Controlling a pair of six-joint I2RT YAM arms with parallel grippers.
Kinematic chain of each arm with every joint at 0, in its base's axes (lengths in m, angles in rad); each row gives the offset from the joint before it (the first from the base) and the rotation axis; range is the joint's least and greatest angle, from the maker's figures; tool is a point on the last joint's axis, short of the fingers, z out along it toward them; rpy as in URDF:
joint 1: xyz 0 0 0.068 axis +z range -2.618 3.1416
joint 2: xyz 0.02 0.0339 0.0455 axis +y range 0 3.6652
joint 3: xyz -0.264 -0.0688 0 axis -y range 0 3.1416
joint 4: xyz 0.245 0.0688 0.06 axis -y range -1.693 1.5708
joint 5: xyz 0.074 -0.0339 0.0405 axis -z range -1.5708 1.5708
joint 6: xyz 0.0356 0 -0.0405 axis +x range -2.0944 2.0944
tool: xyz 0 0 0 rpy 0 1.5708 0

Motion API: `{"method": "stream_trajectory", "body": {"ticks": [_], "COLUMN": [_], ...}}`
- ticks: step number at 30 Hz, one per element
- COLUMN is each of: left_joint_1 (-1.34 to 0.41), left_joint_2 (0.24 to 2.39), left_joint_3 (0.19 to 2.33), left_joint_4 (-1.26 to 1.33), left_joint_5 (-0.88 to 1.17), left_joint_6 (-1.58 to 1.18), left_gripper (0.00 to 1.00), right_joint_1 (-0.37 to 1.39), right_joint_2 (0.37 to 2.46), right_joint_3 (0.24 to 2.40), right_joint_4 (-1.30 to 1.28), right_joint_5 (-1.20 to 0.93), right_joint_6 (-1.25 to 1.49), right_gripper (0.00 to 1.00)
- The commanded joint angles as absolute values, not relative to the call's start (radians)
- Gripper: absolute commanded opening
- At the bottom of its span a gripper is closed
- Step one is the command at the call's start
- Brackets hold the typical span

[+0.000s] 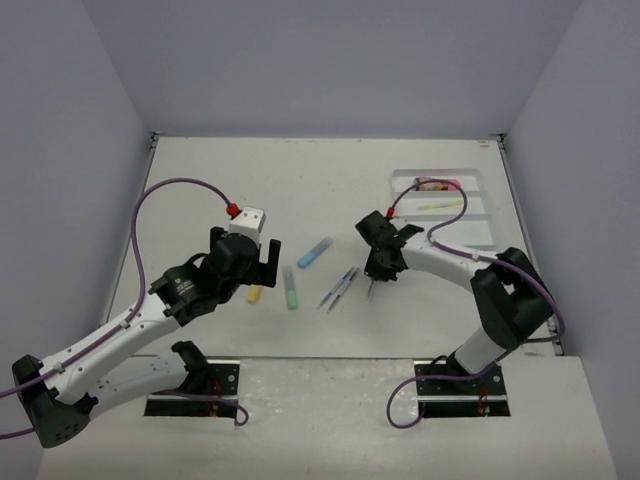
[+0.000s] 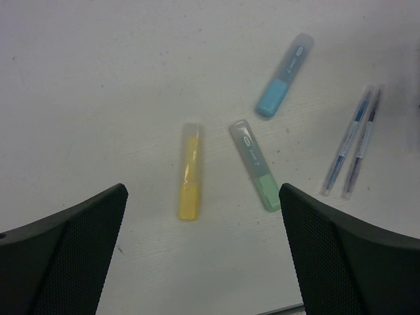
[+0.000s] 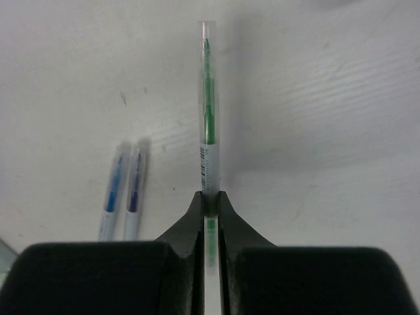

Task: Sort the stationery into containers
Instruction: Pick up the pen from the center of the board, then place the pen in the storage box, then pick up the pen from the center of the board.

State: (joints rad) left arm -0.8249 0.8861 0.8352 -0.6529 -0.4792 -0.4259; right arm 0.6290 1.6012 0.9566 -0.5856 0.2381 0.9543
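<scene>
Green pen [image 3: 209,131] clamped in right end effector [image 3: 210,201]; tip projecting ahead.

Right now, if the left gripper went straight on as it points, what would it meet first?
Likely the yellow marker, or bare table between it and the green marker; depth is unclear.

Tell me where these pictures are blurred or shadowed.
Top external: even light, faint shadows under the arms. Left wrist: stubby yellow plastic marker slightly soft, no glare. Right wrist: thin clear green-ink pen in the right gripper casts a soft shadow rightward.
</scene>
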Motion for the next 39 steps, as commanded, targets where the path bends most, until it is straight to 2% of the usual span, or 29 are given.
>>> {"method": "stream_trajectory", "body": {"ticks": [1,6,12,17,20,24,26,29,32,36,38,39], "left_joint_1": [-0.818,-0.818,-0.819,-0.819,-0.819,-0.819,-0.819,-0.819,-0.819,-0.818,-0.819,-0.819], "left_joint_2": [0.884,0.859,0.83,0.831,0.83,0.834,0.844,0.854,0.851,0.845,0.841,0.839], "left_joint_3": [0.83,0.824,0.814,0.813,0.813,0.811,0.813,0.816,0.816,0.816,0.813,0.814], "left_joint_4": [-0.618,-0.605,-0.6,-0.599,-0.596,-0.592,-0.591,-0.592,-0.592,-0.591,-0.591,-0.591], "left_joint_5": [-0.483,-0.469,-0.477,-0.469,-0.462,-0.451,-0.446,-0.446,-0.449,-0.448,-0.446,-0.446], "left_joint_6": [-0.406,-0.398,-0.401,-0.402,-0.398,-0.393,-0.391,-0.388,-0.388,-0.388,-0.388,-0.389], "left_gripper": [1.0,1.0,1.0,1.0,1.0,1.0,1.0,1.0,1.0,1.0,1.0,1.0], "right_joint_1": [0.429,0.23,0.029,0.006,-0.036,-0.046,-0.038,0.074,0.284,0.54,0.615,0.641], "right_joint_2": [1.463,1.485,1.699,1.816,1.866,1.88,1.843,1.733,1.61,1.474,1.444,1.441], "right_joint_3": [1.009,1.08,1.261,1.39,1.43,1.438,1.413,1.38,1.302,1.102,1.025,1.003], "right_joint_4": [-0.557,-0.44,-0.445,-0.51,-0.514,-0.509,-0.489,-0.486,-0.518,-0.507,-0.481,-0.465], "right_joint_5": [0.205,0.182,0.171,0.263,0.223,0.188,0.191,0.257,0.495,0.524,0.502,0.488], "right_joint_6": [0.886,1.006,1.277,1.325,1.314,1.263,1.215,1.076,0.997,1.053,1.108,1.116], "right_gripper": [0.0,0.0,0.0,0.02,0.19,0.62,0.7,0.69,0.68,0.65,0.58,0.5]}}
